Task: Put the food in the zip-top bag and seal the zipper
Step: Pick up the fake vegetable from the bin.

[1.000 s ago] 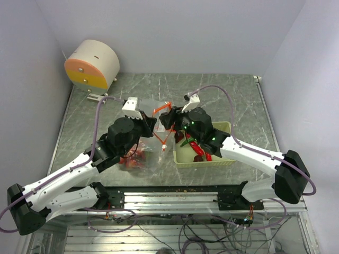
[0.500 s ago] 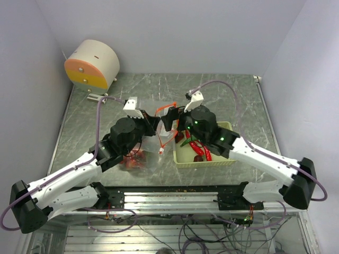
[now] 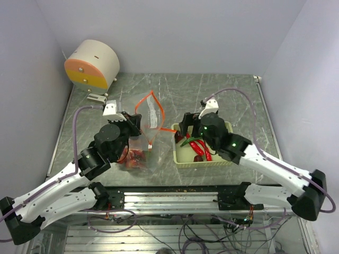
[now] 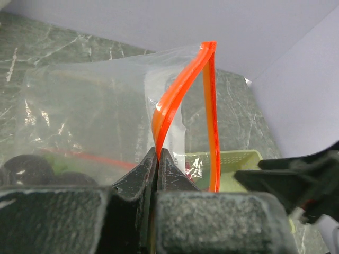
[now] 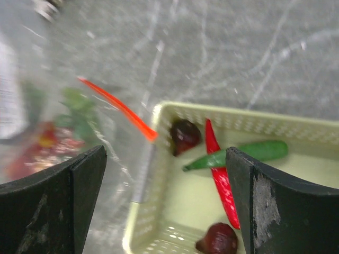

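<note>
The zip-top bag (image 3: 144, 138) stands on the table between my arms, with red food (image 3: 135, 157) inside it. Its orange zipper (image 4: 180, 90) rises in a narrow open loop. My left gripper (image 4: 158, 154) is shut on one strip of the zipper. My right gripper (image 5: 165, 159) hangs open and empty over the left end of the pale green basket (image 5: 159, 114). In the basket lie two red chilies (image 5: 222, 182), a green pepper (image 5: 238, 153) and two dark purple pieces (image 5: 184, 135). The zipper's loose end (image 5: 119, 108) rests by the basket's corner.
A round cream and orange device (image 3: 91, 64) stands at the back left corner. Grey walls close in the table on three sides. The basket (image 3: 204, 164) sits right of the bag, near the front rail.
My right gripper opened, let go of the bag's mouth and drew back right over the basket. My left arm shifted left with the zipper, and the bag mouth now stands taller.
</note>
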### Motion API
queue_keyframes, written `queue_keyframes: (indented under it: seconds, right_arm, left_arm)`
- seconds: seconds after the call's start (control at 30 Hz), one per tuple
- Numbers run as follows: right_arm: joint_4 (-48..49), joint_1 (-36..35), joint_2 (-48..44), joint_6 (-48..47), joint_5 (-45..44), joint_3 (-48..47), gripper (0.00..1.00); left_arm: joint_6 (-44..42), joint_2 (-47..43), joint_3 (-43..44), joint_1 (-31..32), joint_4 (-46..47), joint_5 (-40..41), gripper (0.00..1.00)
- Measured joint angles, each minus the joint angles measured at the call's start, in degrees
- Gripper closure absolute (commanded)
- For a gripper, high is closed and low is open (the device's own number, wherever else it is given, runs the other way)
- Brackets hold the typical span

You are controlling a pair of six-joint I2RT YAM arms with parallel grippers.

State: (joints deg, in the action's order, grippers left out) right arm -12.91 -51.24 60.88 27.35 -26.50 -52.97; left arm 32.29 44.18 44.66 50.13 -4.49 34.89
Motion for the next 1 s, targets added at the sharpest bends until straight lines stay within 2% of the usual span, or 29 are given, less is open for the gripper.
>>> queue_keyframes:
  seconds: [0.33,0.4,0.47,0.67,1.0]
  right_arm:
    - [-1.5,6.9,16.5,3.3,1.2,2.8,0.19]
    - [-0.5,8.2,18.6,3.5,1.8,3.0,0.32]
    - [0.8,9.9,20.4,3.6,3.2,3.3,0.38]
    - [1.4,12.4,24.2,6.8,3.9,4.6,0.33]
    - [3.2,15.9,26.4,12.2,5.6,6.5,0.35]
  left_arm:
    - [-0.2,-0.9,-0.6,0.0,-1.4,0.2,0.93]
    - [-0.2,-0.9,-0.7,0.0,-1.3,0.0,0.93]
    - [-0.2,-1.0,-1.1,0.0,-1.3,-0.2,0.93]
    - [-0.4,-1.3,-2.0,0.0,-1.4,-0.5,0.93]
    - [-0.7,-1.6,-2.6,0.0,-1.3,-0.6,0.93]
